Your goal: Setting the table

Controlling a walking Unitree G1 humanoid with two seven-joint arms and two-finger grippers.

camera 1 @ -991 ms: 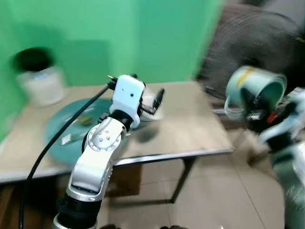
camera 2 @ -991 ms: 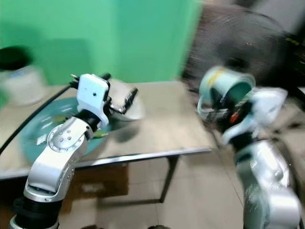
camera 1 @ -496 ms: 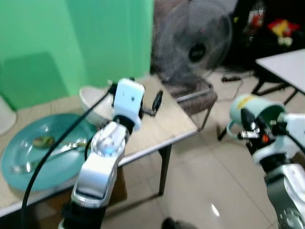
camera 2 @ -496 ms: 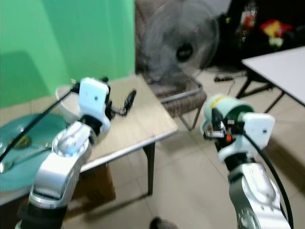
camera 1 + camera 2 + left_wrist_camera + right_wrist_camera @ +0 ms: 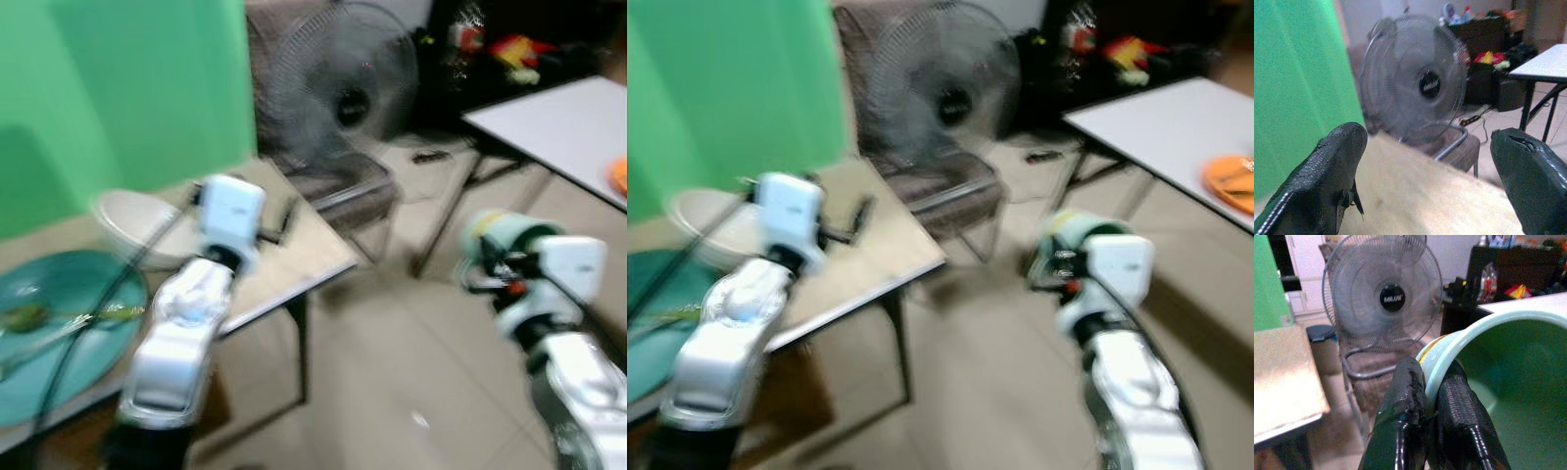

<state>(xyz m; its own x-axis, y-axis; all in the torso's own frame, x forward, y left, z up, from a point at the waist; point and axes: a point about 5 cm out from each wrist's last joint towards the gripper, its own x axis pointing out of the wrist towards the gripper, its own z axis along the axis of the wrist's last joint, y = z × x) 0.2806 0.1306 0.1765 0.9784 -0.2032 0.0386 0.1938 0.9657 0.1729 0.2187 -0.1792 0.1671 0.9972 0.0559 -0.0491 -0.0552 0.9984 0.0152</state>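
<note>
Left pincer (image 5: 1430, 183) fingers (image 5: 1322, 181) spread over tan table (image 5: 1415, 196), fan (image 5: 1418, 81) beyond.

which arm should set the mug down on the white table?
Right. The right gripper already pinches the green mug by its rim, and the white table lies on that side. The left gripper is open over the wooden table.

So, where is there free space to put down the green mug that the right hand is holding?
The right hand grips the mug over the floor, between two tables. The wooden table is bare at its corner nearest the fan, beyond the open left hand. It is crowded where the white bowl and teal plate sit. The white table is bare up to an orange plate.
</note>
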